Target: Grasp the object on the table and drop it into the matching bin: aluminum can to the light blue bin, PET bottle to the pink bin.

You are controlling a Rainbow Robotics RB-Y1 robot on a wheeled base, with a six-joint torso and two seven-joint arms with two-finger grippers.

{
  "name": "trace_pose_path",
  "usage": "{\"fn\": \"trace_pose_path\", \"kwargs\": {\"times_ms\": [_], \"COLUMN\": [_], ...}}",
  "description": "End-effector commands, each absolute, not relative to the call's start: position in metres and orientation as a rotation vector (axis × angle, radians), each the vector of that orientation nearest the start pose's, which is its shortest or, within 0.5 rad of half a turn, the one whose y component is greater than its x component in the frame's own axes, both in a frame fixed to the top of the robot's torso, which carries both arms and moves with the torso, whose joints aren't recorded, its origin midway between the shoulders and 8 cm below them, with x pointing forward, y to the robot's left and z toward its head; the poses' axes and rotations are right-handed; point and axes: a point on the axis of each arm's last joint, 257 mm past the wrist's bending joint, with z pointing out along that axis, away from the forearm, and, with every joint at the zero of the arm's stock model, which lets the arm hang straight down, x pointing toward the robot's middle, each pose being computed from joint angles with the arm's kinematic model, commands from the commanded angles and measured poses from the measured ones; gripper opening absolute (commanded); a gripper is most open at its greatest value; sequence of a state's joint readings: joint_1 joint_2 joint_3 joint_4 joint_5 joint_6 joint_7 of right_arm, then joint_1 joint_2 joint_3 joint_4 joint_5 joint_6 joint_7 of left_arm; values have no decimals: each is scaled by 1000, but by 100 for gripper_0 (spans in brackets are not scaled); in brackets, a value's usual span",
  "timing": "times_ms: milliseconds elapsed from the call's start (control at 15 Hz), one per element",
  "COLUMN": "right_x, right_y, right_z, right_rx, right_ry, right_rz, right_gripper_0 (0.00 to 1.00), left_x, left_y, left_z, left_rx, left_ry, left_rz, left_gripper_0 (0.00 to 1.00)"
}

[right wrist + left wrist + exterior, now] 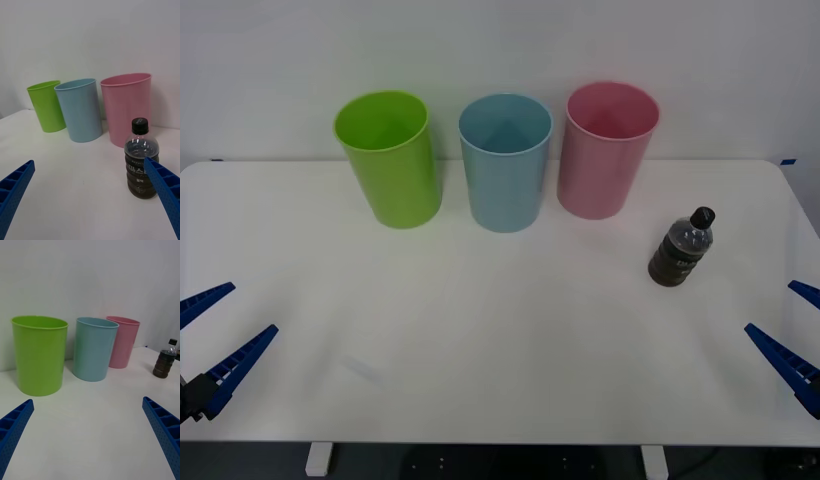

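Item: PET bottle (682,250), dark brown contents, black cap. Upright on the table (480,340), on my right side, a little in front of and to the right of the pink bin (608,150); near it, not touching.

Bins, back row from my left: lime green bin (388,160), light blue bin (505,162), pink bin. All upright, mouths open.

Right gripper (792,330): raised at the table's right front edge, fingers spread wide, holding nothing. In its wrist view the bottle stands ahead, nearer one finger than the other.

Left gripper (208,340): parked at the left front edge, fingers apart, empty.

Step in hand, as I judge it: the approach; nothing grasped yet.

Next move: I would send the right arm forward, centre the bottle between the fingers, close on its body below the shoulders, then lift above the pink rim.
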State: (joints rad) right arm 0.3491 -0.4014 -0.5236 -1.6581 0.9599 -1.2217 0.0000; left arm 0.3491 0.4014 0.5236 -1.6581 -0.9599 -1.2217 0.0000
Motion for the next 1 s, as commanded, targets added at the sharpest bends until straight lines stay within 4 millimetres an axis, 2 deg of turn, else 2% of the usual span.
{"fn": "trace_pose_path", "kwargs": {"times_ms": [67, 133, 600, 867, 1000], "right_x": [342, 340, 346, 353, 359], "right_y": [-330, -335, -333, -336, -341], "right_z": [-169, -179, -181, -191, -199], "right_rx": [-465, -424, -418, -414, -458], "right_ry": [1441, 1459, 1467, 1477, 1462], "right_rz": [567, 573, 573, 539, 462], "right_gripper_0": [100, 100, 100, 100, 100], "left_x": [342, 342, 342, 342, 342], "left_y": [330, 330, 330, 330, 330], "left_z": [-169, -169, -169, -169, -169], "left_rx": [465, 465, 465, 465, 465], "left_ry": [1441, 1441, 1441, 1441, 1441], "left_rz": [-567, -567, -567, -567, -567], "left_gripper_0": [100, 100, 100, 100, 100]}}
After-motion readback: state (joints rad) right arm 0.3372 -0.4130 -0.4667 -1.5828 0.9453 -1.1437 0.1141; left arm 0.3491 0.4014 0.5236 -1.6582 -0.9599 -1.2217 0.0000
